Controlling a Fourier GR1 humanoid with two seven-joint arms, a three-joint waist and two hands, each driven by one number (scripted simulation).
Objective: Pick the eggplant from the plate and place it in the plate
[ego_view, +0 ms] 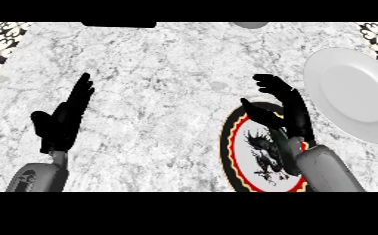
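Though my right forearm covers most of it, the eggplant (282,146) shows as a dark greenish sliver lying on the patterned plate (240,151), the one with a red and black rim and a dark bird-like figure in its middle. My right hand (289,110) sits just above that plate's upper edge, fingers together and slightly curled, thumb out to the left, holding nothing; I cannot tell whether it touches the eggplant. Just to the right of this hand lies the plain white plate (339,94), cut off by the view's right edge and bare on the part I can see. Both plates rest on the grey marbled tabletop (170,79). Well apart, at the view's left, my left hand (65,116) rests open, fingers straight and pointing up, with nothing in it.
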